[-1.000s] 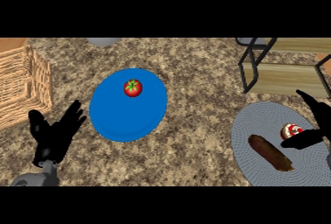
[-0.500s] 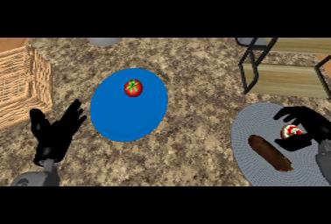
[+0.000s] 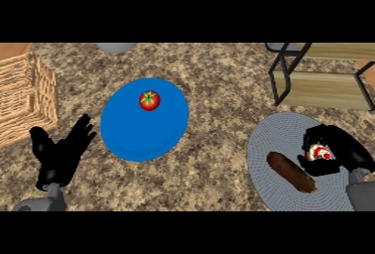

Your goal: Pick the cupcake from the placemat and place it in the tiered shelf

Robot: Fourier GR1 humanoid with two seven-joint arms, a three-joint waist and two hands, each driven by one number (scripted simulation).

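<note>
The cupcake (image 3: pixel 320 153) sits on the grey placemat (image 3: pixel 273 134) at the counter's (image 3: pixel 219 74) right edge, with the right hand (image 3: pixel 338 149) curled around it — grasped but, by the look of it, not yet lifted. The carry to the tiered shelf (image 3: pixel 322 88) at the far right corner remains undone. The left hand (image 3: pixel 62 151) rests open near the left edge.
</note>
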